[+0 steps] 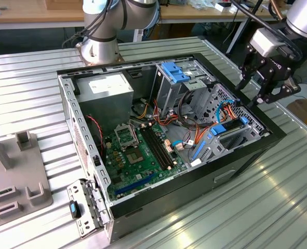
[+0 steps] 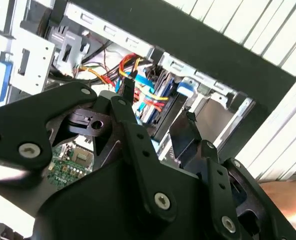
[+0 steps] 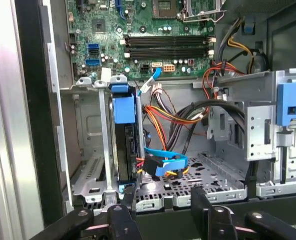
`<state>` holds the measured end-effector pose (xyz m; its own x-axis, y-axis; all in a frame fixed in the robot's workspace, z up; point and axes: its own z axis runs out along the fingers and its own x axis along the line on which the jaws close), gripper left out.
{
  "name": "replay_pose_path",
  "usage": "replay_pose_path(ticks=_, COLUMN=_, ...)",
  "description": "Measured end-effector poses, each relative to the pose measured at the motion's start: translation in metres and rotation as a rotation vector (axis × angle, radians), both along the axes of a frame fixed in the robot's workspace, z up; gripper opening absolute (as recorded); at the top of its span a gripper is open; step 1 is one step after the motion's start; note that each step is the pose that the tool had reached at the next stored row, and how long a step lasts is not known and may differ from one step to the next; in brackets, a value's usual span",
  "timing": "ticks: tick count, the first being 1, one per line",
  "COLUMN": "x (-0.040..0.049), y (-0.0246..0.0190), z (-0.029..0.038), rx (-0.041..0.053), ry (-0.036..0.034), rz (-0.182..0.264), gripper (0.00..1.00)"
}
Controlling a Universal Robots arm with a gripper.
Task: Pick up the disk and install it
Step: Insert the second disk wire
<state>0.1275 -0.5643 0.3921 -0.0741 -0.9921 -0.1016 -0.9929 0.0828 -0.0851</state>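
Exterior view: gripper (image 1: 262, 85) hung over the open computer case (image 1: 247, 150) at its far right edge, fingers spread, grasping nothing. First wrist view: the disk (image 3: 123, 142) stood on edge in its metal bay (image 3: 90, 165), blue rails visible, cables (image 3: 163, 165) beside it. Second wrist view: fingers (image 2: 129, 92) parted above the drive cage.

- The disk (image 3: 123, 150), a black slab with blue rails, stands on edge in a metal bay of the open computer case (image 3: 32, 125).
- Cables plug into its side.
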Motion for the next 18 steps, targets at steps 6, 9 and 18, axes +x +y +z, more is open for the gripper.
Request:
replay_pose_path(ticks=6, x=-0.0173, y=0.0000, z=-0.0001, rx=0.0000, ry=-0.0034, rz=0.000, gripper=0.56)
replay_pose_path(ticks=9, x=-0.0173, y=0.0000, z=-0.0016, rx=-0.0002, ry=-0.0034, rz=0.000, gripper=0.56)
replay_pose_path(ticks=18, x=-0.0174, y=-0.0010, z=-0.0020, rx=0.0002, ry=-0.0034, rz=0.000, gripper=0.56)
